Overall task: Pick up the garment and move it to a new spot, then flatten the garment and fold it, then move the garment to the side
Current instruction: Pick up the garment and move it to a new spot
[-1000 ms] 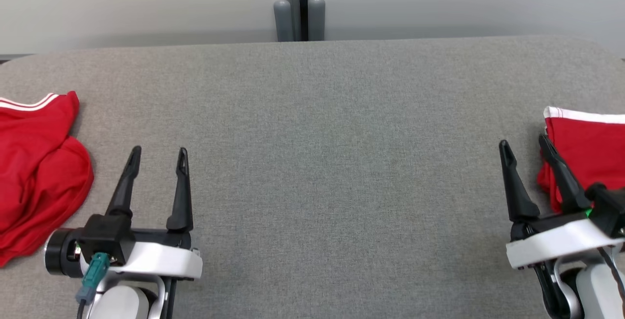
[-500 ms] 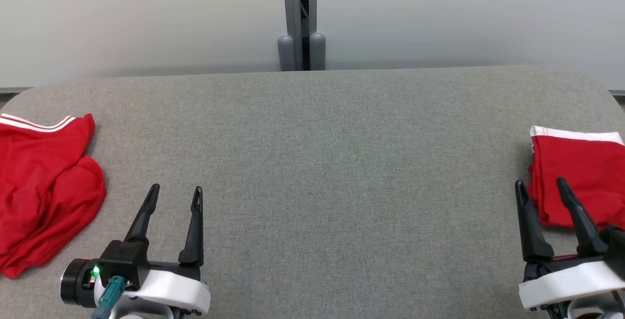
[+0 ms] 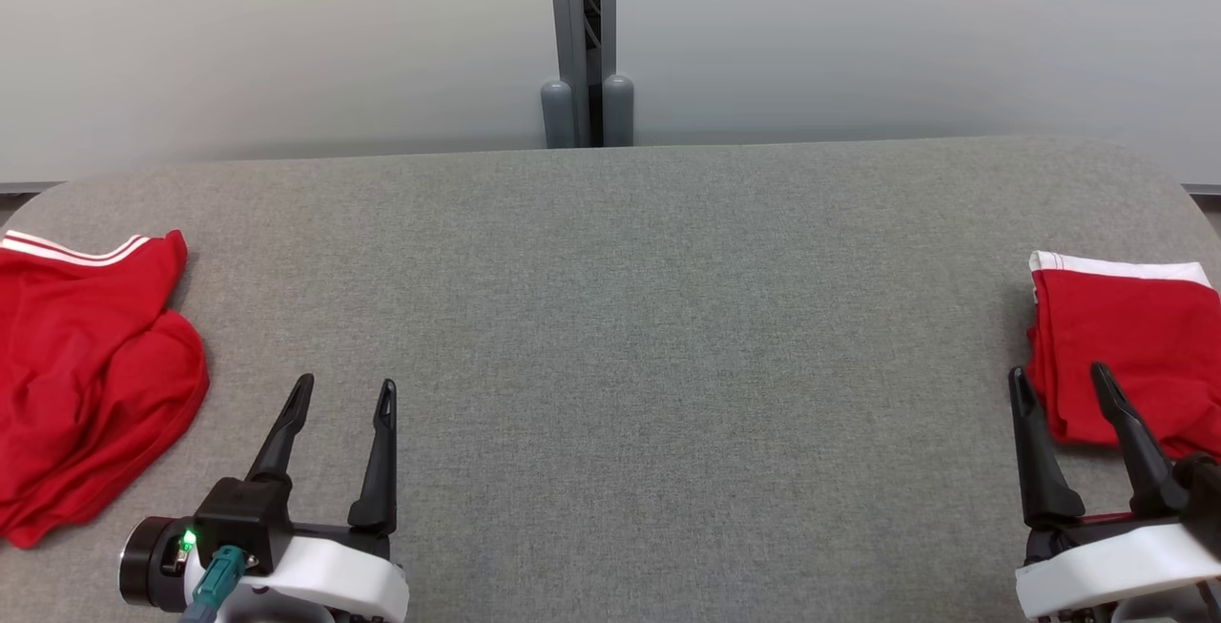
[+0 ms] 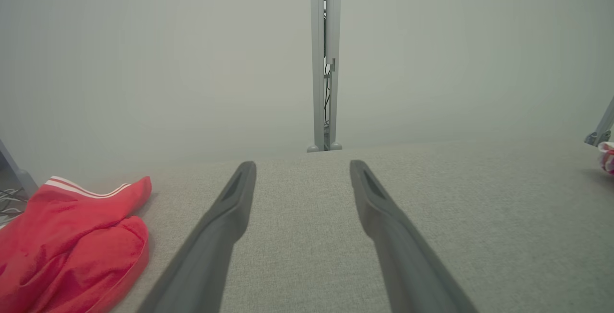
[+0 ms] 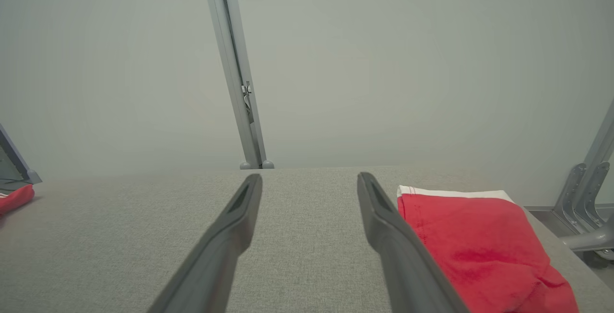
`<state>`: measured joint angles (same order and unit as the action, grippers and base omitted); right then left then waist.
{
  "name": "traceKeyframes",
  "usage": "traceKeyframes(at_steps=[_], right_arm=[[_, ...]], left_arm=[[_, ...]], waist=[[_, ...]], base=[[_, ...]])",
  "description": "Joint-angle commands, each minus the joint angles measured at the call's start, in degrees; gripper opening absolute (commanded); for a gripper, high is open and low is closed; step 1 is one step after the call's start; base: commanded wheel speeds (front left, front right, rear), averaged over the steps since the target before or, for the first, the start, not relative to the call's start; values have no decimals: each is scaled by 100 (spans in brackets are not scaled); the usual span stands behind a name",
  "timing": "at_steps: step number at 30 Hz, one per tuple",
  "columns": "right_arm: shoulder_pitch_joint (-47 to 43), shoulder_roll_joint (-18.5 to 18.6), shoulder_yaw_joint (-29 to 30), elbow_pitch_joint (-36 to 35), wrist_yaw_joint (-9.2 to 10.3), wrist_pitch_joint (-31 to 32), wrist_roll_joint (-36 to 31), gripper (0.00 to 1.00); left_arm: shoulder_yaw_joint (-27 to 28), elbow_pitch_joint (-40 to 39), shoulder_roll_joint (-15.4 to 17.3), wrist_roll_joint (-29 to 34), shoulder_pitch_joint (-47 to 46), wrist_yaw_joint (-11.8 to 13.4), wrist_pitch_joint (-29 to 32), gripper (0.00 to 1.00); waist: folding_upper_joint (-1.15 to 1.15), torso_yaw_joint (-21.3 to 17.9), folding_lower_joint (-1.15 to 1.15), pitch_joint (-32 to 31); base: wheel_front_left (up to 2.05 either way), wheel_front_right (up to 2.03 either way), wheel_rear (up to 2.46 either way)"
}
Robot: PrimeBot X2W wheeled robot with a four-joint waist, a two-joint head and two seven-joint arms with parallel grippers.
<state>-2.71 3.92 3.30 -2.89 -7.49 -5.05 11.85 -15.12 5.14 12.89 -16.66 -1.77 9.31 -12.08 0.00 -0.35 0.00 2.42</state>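
Observation:
A crumpled red garment [image 3: 86, 365] with white stripes at its hem lies at the table's left edge, also in the left wrist view as the red garment [image 4: 72, 241]. A folded red garment [image 3: 1130, 356] with a white band rests at the right edge; the folded garment [image 5: 479, 241] sits just right of my right fingers. My left gripper [image 3: 343, 394] stands open over bare table, right of the crumpled garment. Low on the right, my right gripper [image 3: 1059, 380] is open and holds nothing, its right finger overlapping the folded garment in the head view.
The grey fabric-covered table [image 3: 610, 337] has rounded far corners. A grey post [image 3: 582, 41] stands behind its far edge against a pale wall. Metal brackets [image 5: 585, 198] show off the table's right end.
The head camera has tilted up, so the whole scene sits lower in the picture. Both grippers stay open and low; the garments have not moved.

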Motion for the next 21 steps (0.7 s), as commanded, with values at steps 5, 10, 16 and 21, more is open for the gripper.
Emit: traceKeyframes(at_steps=[5,10,16,21], right_arm=[[-18,-13,25,-7,-1,20,0,100],[-7,-26,23,-1,-1,16,23,100],[-22,-37,69,7,-1,26,22,100],[-56,-46,70,-22,-1,46,-1,100]], left_arm=[[6,17,5,-38,-66,33,-35,100],[7,30,12,-57,-94,35,-54,100],[-20,53,20,-82,-130,25,-67,100],[-15,55,-26,-127,-176,35,-109,100]], waist=[[0,11,0,9],[0,8,0,7],[0,30,0,11],[0,218,0,4]], base=[[0,0,0],[0,0,0],[0,0,0],[0,0,0]])
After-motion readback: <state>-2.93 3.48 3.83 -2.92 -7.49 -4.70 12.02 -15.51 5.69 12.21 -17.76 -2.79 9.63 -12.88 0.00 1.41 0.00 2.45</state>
